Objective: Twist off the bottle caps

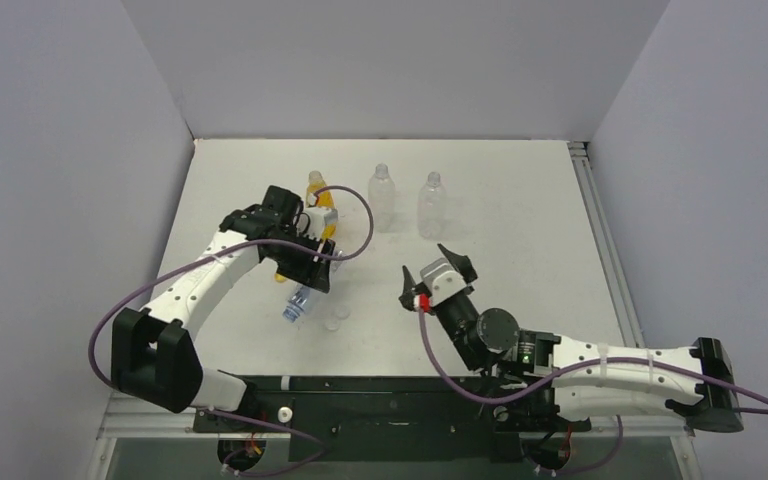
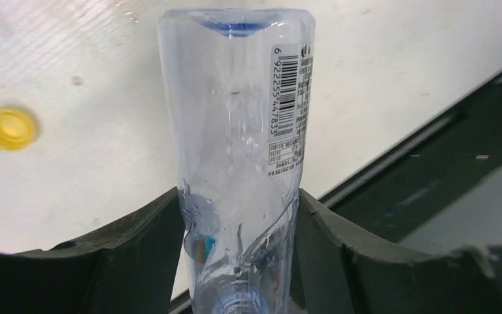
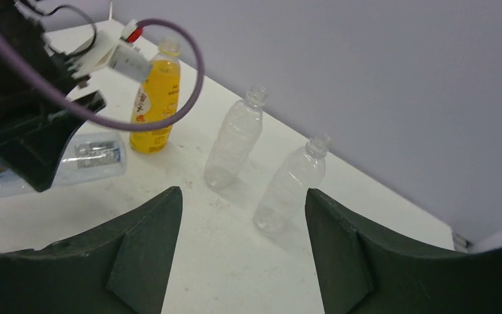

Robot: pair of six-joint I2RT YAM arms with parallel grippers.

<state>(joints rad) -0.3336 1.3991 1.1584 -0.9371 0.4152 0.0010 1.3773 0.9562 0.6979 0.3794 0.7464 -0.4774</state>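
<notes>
Left pincer [image 2: 238, 204] squeezes crinkled clear plastic bottle [image 2: 235, 118].

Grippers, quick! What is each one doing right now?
Left gripper: closed on the clear labelled bottle.
Right gripper: open, holding nothing.

I'm reading a barcode [image 2: 289, 91] printed along the side of the clear bottle [image 2: 235, 131] in the left wrist view, with digits beginning 6 922255 4478. The small print beside it is coming through too fine to read. So is the lettering on the yellow-orange bottle [image 3: 155, 98] in the right wrist view.
</notes>
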